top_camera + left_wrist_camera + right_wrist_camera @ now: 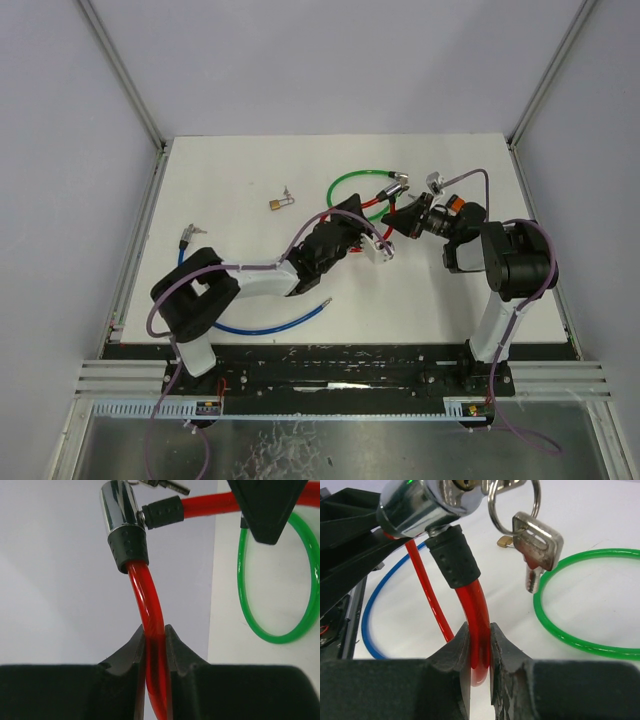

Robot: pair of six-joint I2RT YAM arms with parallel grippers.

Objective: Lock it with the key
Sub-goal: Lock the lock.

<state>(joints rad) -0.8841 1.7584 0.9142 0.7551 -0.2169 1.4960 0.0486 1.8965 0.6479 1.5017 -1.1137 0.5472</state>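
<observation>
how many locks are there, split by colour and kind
red cable lock: 1
green cable lock: 1
blue cable lock: 1
small brass padlock: 1
total: 4

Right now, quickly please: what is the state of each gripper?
Left gripper: shut on the red cable lock.
Right gripper: shut on the same red cable lock, near its chrome end.

Between the left gripper's [155, 632] matte black jaws, a glossy translucent red cable [146, 600] is glowing; above them, a black dimpled rubber collar [129, 547] is meeting a mirror-chrome lock barrel [117, 505]. Right of the jaws, a bright green cable loop [265, 630] is showing against the white table [226, 590].
</observation>
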